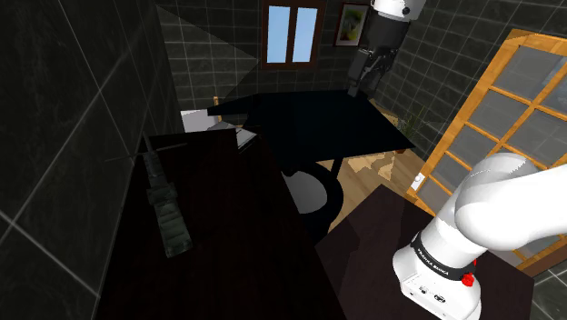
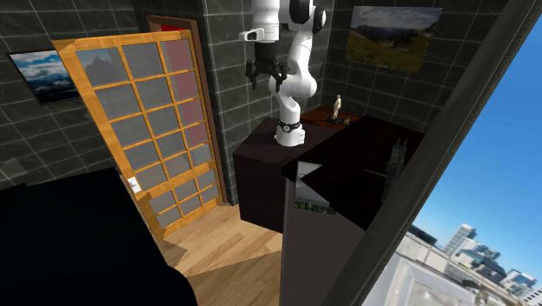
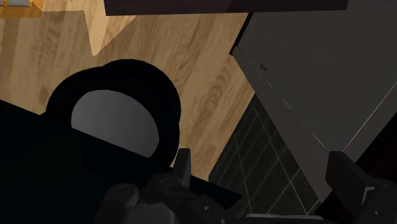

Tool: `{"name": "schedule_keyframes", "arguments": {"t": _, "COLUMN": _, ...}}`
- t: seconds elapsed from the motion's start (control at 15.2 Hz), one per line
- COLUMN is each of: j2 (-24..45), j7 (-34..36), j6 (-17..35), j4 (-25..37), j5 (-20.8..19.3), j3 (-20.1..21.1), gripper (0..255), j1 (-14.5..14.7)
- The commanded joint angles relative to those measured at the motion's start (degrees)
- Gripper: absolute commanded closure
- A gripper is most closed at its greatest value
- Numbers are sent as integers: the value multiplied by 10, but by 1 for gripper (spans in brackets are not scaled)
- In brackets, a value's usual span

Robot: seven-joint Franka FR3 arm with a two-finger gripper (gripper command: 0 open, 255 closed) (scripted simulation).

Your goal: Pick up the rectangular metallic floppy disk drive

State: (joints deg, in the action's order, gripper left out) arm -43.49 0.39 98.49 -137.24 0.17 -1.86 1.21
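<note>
A long, dark grey boxy object (image 1: pixel 169 215), with the flat grey floppy disk drive beyond it, lies on the dark counter (image 1: pixel 227 245) along the tiled wall at the shoulder view's left. In the second exterior view it shows as a grey shape (image 2: pixel 397 162) on the same counter (image 2: pixel 365 187). My black gripper (image 1: pixel 365 75) hangs high in the air, far from the drive and above the black table. It is open, its fingers (image 3: pixel 182 164) standing wide apart with nothing between them. From the far side the gripper (image 2: pixel 265 76) hangs in front of the tiled wall, well above the stand.
A black table (image 1: pixel 309 118) and a round black seat with a grey centre (image 1: pixel 313 195) stand beyond the counter. A wooden lattice door (image 1: pixel 509 118) fills the shoulder view's right. A small figurine (image 2: pixel 338 106) stands near the arm's base. Wooden floor (image 3: pixel 191 63) lies below the gripper.
</note>
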Motion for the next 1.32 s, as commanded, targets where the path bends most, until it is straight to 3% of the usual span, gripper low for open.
{"name": "schedule_keyframes", "arguments": {"t": 0.0, "j2": 0, "j7": 0, "j6": 0, "j4": 0, "j5": 0, "j3": 0, "gripper": 0, "j1": 0}}
{"name": "schedule_keyframes", "arguments": {"t": 0.33, "j2": 121, "j7": -66, "j6": 50, "j4": 34, "j5": 98, "j3": -73, "gripper": 0, "j1": 34}}
{"name": "schedule_keyframes", "arguments": {"t": 0.66, "j2": 253, "j7": -155, "j6": 63, "j4": 89, "j5": 226, "j3": -138, "gripper": 0, "j1": 74}}
{"name": "schedule_keyframes", "arguments": {"t": 0.99, "j2": 396, "j7": -252, "j6": 24, "j4": 167, "j5": 376, "j3": -180, "gripper": 0, "j1": 98}}
{"name": "schedule_keyframes", "arguments": {"t": 1.25, "j2": 513, "j7": -312, "j6": -39, "j4": 244, "j5": 494, "j3": -184, "gripper": 0, "j1": 93}}
